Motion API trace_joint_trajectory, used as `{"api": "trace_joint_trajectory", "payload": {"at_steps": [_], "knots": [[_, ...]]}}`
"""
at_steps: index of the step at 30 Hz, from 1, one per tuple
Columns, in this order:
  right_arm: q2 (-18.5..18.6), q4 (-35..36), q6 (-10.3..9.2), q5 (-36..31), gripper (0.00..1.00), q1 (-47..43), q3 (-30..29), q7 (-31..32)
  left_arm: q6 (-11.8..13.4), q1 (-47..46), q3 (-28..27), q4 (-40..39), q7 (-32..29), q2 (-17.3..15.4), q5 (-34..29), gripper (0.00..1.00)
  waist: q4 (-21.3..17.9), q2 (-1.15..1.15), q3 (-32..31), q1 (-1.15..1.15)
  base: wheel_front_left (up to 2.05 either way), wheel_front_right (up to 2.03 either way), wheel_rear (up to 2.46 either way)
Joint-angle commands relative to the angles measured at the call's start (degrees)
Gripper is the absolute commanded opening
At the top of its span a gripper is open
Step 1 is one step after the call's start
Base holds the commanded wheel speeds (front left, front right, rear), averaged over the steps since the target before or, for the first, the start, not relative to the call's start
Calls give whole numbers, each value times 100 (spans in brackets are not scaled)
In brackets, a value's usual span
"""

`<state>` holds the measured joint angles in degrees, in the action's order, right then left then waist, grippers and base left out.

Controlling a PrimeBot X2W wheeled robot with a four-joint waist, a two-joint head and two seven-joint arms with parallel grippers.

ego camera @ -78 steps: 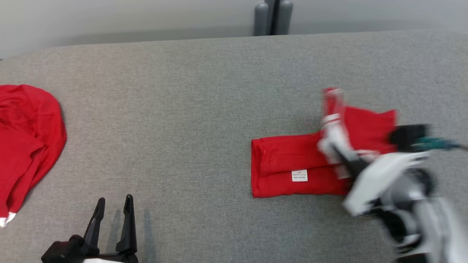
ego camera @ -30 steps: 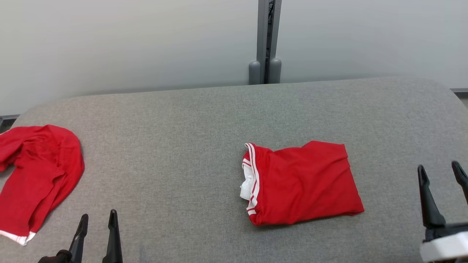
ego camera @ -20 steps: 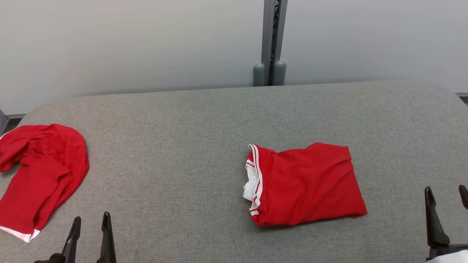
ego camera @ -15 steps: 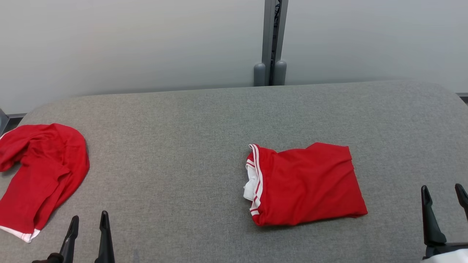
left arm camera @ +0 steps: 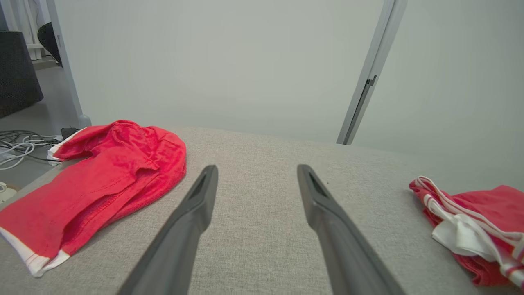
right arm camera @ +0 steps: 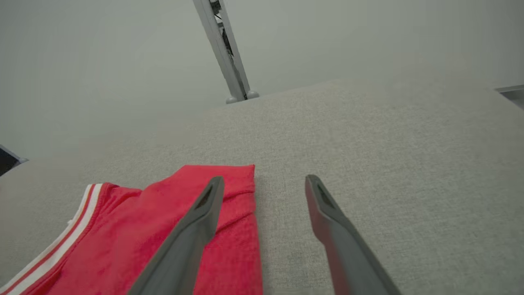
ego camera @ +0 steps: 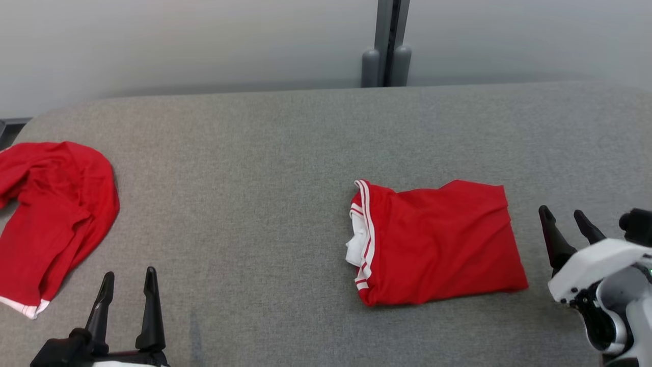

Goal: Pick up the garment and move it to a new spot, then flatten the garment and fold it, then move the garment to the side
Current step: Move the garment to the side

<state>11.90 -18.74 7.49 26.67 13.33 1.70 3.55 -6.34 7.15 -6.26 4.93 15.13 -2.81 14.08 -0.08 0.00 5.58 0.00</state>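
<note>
Crumpled red shirt [ego camera: 51, 214] up and to the left of the left gripper [ego camera: 128, 275] — fingers spread, holding nothing. Folded red garment [ego camera: 438, 242] flat on the grey table [ego camera: 254, 153], just left of the right gripper [ego camera: 560, 211] — fingers apart there too, empty.

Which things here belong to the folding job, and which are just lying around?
Job: folded red garment, middle-right of the grey table; right gripper, open, near its right edge; left gripper, open.
Lying about: crumpled red garment at the table's left end; grey post behind; cables on the floor.
</note>
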Motion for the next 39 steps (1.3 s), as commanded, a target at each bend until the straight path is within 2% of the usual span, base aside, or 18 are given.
{"api": "trace_joint_trajectory", "payload": {"at_steps": [1,5,8,12,13,14,17,18,19,21,25,28,31,32,38,39], "knots": [[16,-232,2,160,100,237,20,368,-37,-169,17,17,-1,-20,-58,100,117,0,182,0,0,0,0],[-27,-790,6,401,100,593,65,1009,-63,-248,49,59,-1,-22,-45,100,281,0,298,0,0,0,0],[0,-1220,5,410,100,689,20,1291,-78,-331,83,66,-1,-19,-12,100,386,0,361,0,0,0,0],[-153,-1618,6,626,100,820,39,1597,-82,-340,58,49,-1,-20,8,100,404,0,452,0,0,0,0],[-202,-1652,6,754,54,850,93,1669,-83,-336,47,43,-1,-19,18,100,381,0,482,0,0,0,0],[-204,-1643,6,829,0,894,103,1640,-84,-345,36,33,-1,-19,25,100,349,0,518,0,0,0,0],[-88,-1661,5,910,0,1037,100,1578,-86,-388,26,17,-1,-18,36,100,256,0,597,0,0,0,0],[110,-1674,5,780,0,1249,102,1451,-92,-437,8,-8,-1,-19,26,100,134,0,689,0,0,0,0],[110,-1674,5,780,0,1249,102,1451,-92,-437,8,-8,-1,-19,26,100,134,0,689,0,0,0,0],[367,-1714,-4,526,0,1478,69,1292,-98,-510,-13,-42,-2,-22,-9,100,-3,0,826,0,0,0,0],[1076,-1911,-1,-608,0,2068,-206,882,-108,-736,10,-112,-2,-19,-117,100,-204,0,1193,0,0,0,0],[1380,-2111,0,-1615,0,2530,-683,650,-113,-910,61,-151,-1,-22,-194,100,-272,0,1430,0,0,0,0],[1483,-2260,-1,-2529,0,2905,-1235,723,-118,-1068,158,-237,-2,-21,-232,100,-303,0,1661,0,0,0,0],[1512,-2275,-1,-3101,0,3075,-1559,829,-117,-1118,213,-291,-1,-22,-263,100,-304,0,1773,0,0,0,0],[1227,-2137,-1,-4312,0,3177,-2521,1094,-115,-1107,160,-367,-1,-24,-269,100,-316,0,1857,0,0,0,0],[1140,-2092,-1,-4521,6,3136,-2600,1106,-115,-1079,144,-360,-1,-25,-268,100,-329,0,1833,0,0,0,0]]}}
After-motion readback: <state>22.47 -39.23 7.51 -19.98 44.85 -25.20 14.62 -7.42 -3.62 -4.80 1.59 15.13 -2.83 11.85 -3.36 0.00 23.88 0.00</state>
